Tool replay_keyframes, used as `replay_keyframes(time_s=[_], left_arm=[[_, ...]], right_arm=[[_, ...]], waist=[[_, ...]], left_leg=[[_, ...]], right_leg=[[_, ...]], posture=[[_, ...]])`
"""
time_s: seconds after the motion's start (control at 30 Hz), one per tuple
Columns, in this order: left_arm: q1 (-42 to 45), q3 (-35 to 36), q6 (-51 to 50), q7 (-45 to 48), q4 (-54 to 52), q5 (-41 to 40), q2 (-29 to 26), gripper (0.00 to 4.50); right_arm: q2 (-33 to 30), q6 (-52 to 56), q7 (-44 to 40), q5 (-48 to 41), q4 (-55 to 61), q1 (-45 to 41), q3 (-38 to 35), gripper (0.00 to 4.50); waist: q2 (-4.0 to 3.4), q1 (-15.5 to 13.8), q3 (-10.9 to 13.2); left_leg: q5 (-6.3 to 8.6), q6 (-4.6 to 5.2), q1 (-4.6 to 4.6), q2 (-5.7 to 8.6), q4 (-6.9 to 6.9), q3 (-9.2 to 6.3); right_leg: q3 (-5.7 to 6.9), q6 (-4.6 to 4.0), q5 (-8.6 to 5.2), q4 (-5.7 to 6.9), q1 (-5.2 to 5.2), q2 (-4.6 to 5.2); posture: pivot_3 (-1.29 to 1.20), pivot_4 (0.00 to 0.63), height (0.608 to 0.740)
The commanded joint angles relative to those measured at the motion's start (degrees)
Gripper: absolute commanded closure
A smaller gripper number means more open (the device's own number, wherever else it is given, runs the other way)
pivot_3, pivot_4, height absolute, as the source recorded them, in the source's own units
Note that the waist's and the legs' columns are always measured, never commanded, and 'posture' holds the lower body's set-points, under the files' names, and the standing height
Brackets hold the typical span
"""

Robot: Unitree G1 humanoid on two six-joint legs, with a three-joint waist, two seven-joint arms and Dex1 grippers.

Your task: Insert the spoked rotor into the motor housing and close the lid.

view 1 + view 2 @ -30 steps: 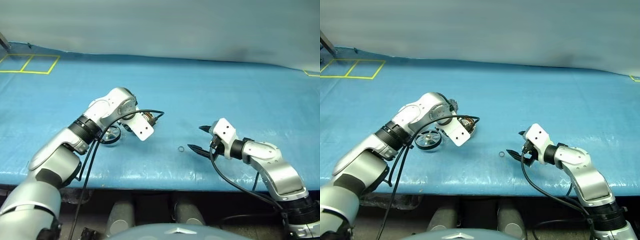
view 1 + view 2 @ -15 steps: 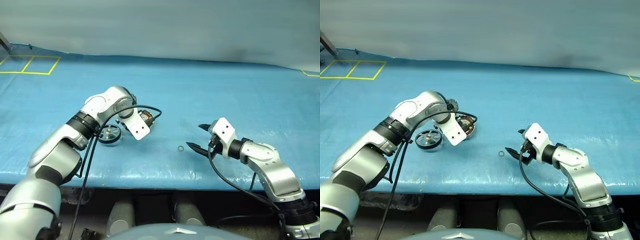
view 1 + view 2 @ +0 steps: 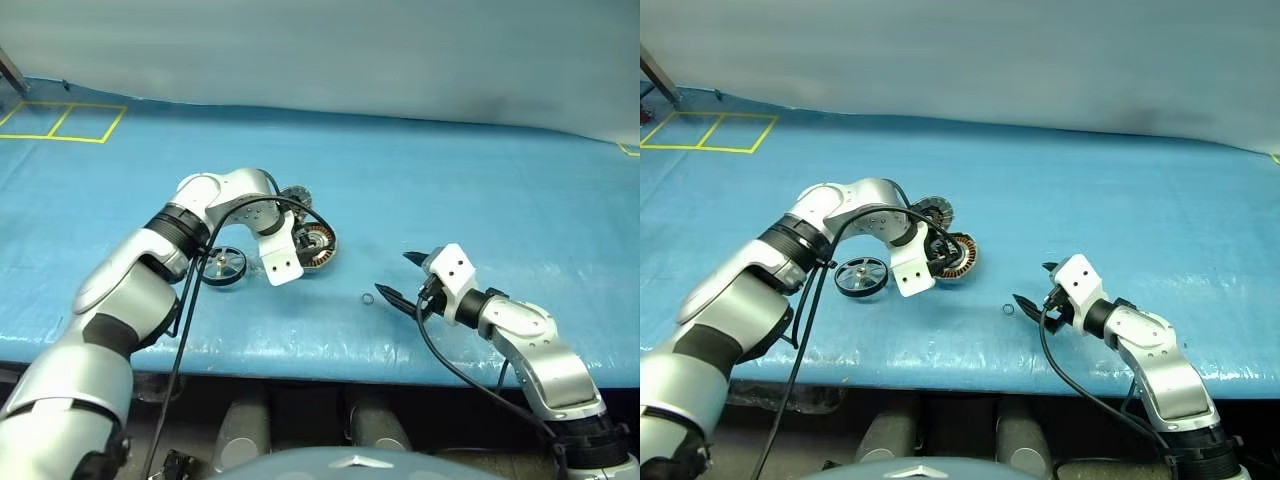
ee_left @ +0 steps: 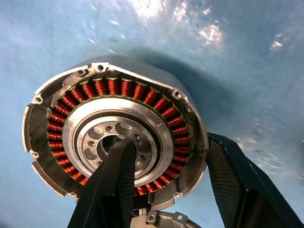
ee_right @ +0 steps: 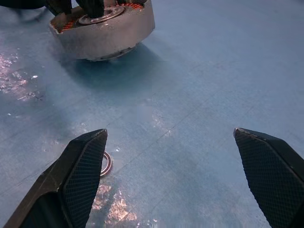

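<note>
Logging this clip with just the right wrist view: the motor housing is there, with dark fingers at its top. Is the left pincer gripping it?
Observer: Yes. The left pincer straddles the motor housing's wall, with one finger in the hub and the other outside.
Operator: Where is the spoked rotor?
Observer: The spoked rotor lies flat on the blue table cover, on the housing's left, not inserted.
Operator: Is the housing open?
Observer: Yes, the copper windings are bare.
</note>
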State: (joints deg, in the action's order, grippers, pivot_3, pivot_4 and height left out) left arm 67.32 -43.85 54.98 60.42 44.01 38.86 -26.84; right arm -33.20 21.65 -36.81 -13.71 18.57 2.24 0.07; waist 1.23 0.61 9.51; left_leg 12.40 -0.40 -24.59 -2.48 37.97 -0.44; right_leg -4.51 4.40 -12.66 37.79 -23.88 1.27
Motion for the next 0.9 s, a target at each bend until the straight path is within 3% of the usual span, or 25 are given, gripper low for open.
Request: replay_keyframes(time_s=[0.03, 0.43, 0.6, 0.9], left_arm=[[4.4, 0.5, 5.9, -4.3, 1.4, 0.3, 0.7, 2.42], [10.9, -5.6, 20.1, -14.1, 5.9, 10.4, 2.8, 2.42], [13.0, -7.3, 21.0, -18.1, 7.0, 15.2, 2.9, 2.42], [12.5, -9.5, 23.9, -20.6, 8.0, 17.0, 3.2, 2.42]], right_arm=[[0.8, -1.9, 1.4, 0.2, 2.7, 1.4, -1.6, 0.0], [4.8, -4.9, 5.8, 1.4, 4.8, 6.9, -2.3, 0.0], [5.6, -6.2, 6.6, 1.7, 4.5, 7.9, -2.4, 0.0], [6.6, -7.6, 7.6, 2.0, 3.8, 8.1, -2.3, 0.0]], waist=[[0.0, 0.1, 0.0], [0.01, 0.1, 0.0], [0.02, 0.1, 0.0], [0.03, 0.1, 0.0]], left_leg=[[0.0, 0.0, 0.01, 0.0, -0.01, 0.0], [0.0, 0.0, 0.03, 0.0, 0.09, 0.05], [0.0, 0.0, 0.02, 0.01, 0.08, 0.04], [0.0, 0.0, 0.03, 0.0, 0.07, 0.04]], right_leg=[[0.0, 0.04, -0.03, 0.0, 0.0, 0.0], [-0.06, -0.02, -0.27, 0.01, 0.03, 0.0], [-0.06, -0.01, -0.27, 0.01, 0.02, 0.0], [-0.05, -0.01, -0.27, 0.01, 0.03, 0.0]], posture=[[0.0, 0.15, 0.74], [0.0, 0.15, 0.74], [0.0, 0.15, 0.74], [0.0, 0.15, 0.74]])
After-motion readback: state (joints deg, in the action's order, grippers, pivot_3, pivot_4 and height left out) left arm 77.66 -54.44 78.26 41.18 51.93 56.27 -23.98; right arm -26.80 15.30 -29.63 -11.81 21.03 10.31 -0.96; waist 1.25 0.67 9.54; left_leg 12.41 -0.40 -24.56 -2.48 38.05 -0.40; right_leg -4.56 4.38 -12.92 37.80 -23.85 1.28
